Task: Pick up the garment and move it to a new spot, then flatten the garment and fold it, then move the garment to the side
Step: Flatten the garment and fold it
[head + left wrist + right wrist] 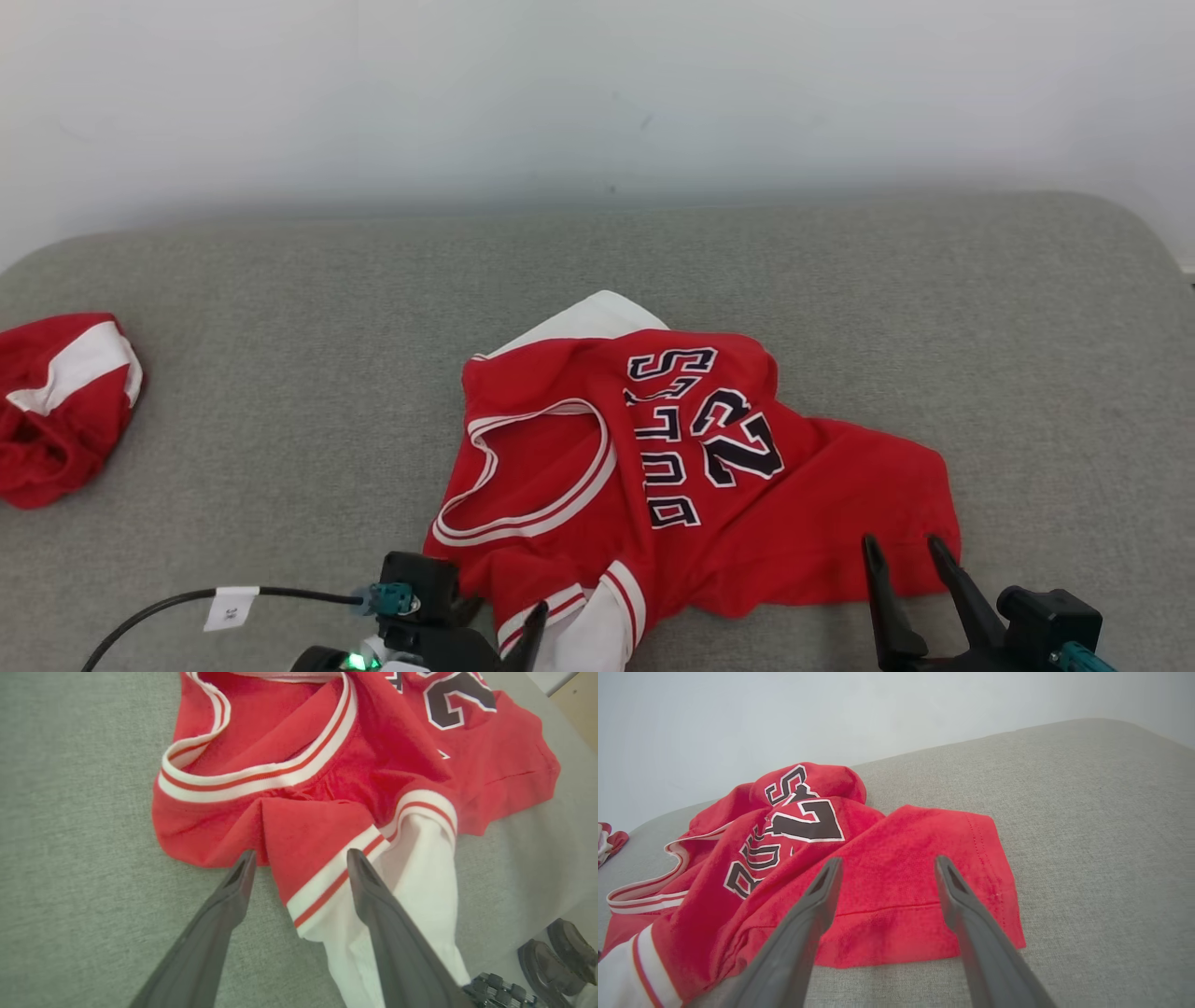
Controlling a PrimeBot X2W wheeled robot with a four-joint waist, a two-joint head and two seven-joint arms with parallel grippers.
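Closest to us lies the crumpled red fabric basketball jersey, its white sleeve piece with a red-striped cuff reaching the near edge of the grey fabric-covered desk. The jersey sits at the desk's middle front, with the dark lettering and white-trimmed neck opening facing up. We see the left gripper with fingers spread wide, straddling a red flap with striped trim and gripping nothing. The right gripper also has its fingers wide apart over the jersey's flat hemmed corner; we cannot tell whether the tips touch the cloth. Well apart, at the desk's left edge, lies a bunched red-and-white garment. A black cable with a white tag runs to the left arm. Behind the desk stands a plain white wall.
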